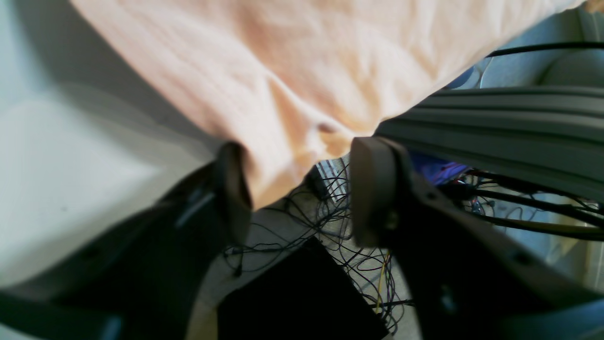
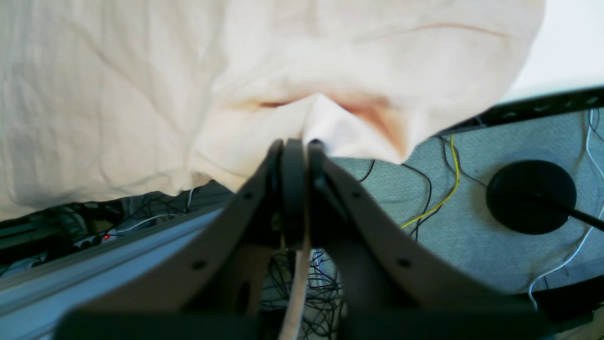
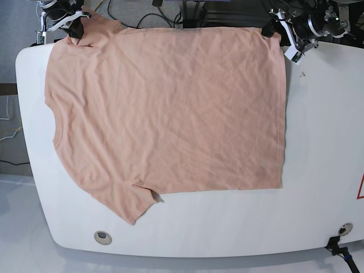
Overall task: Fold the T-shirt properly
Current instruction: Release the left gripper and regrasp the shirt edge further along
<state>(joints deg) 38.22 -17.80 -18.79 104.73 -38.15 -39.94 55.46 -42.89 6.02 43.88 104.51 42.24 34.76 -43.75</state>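
Nearest the camera, my black left gripper [image 1: 302,184] is half open and closing, a corner of the peach cotton T-shirt [image 3: 170,108] between its fingers, ungripped. My black right gripper [image 2: 302,146] is closed, pinching the shirt's fabric. The shirt lies spread on the white smooth-topped table [image 3: 324,153], reaching its edge beside both grippers.

From my base view I see a white table [image 3: 327,148] with rounded corners filling most of the frame, and the peach T-shirt [image 3: 182,119] lies across its upper left and centre, wrinkled, a sleeve pointing to the lower left; I make out a round fitting [image 3: 103,238] at the tabletop's lower left and red lines [image 3: 361,187] at the right edge
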